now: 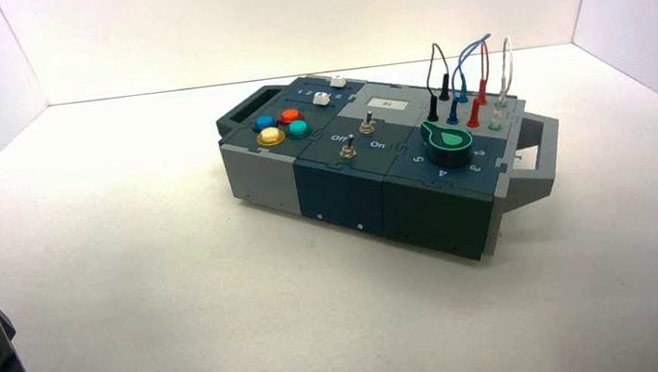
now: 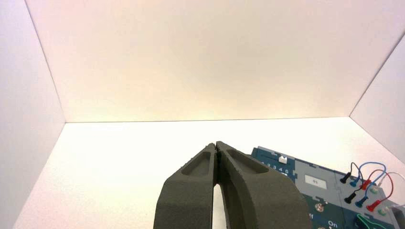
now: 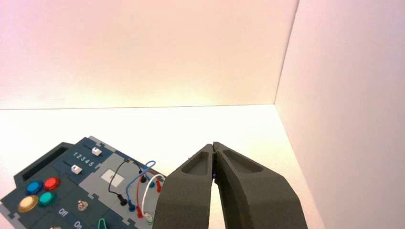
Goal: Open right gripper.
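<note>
While the left gripper (image 2: 217,146) waits parked, the right gripper (image 3: 213,145) hangs near-right — tips pressed together, holding nothing — the box (image 1: 382,194) lying far-left of it.

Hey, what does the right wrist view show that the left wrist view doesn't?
Only the right wrist view shows the right gripper, fingertips shut together, and the round coloured buttons. Only the left wrist view shows the left gripper, also shut. Both show the box, its white sliders and its looped wires.
</note>
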Controlling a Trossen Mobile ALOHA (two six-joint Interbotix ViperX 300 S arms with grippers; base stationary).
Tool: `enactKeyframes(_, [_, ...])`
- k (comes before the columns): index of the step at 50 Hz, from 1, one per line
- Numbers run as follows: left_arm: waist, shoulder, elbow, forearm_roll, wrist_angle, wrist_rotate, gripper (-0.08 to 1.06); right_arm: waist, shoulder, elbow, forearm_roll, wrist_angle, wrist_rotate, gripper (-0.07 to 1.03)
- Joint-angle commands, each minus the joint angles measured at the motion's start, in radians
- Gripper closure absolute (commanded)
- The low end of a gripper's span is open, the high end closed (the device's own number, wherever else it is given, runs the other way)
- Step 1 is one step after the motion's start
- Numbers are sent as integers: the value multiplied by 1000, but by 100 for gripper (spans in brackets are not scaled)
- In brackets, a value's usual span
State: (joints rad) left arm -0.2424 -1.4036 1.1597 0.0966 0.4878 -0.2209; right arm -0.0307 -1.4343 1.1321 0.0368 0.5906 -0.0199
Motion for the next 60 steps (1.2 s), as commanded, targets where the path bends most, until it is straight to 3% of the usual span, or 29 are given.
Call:
enactKeyframes(1, [3,11,-11,2,-12,-2,101,6,8,-17,3,-5,-2,99])
enactKeyframes(30, [3,15,-11,2,-17,0,101,8,-18,-20,17,-12,-5,97])
enactKeyframes(33, [3,17,-11,2,-18,0,101,6,-37,-18,17,-26,-11,90])
enactKeyframes(37, [3,18,-11,2,-20,0,101,8,-60,-17,18,-31,-11,68])
enactKeyframes(45, [3,18,-12,2,-20,0,101,6,-61,-14,18,-43,0,-3])
enactKeyframes(60, [3,18,-11,2,-20,2,101,6,-49,-11,25,-51,-3,-3])
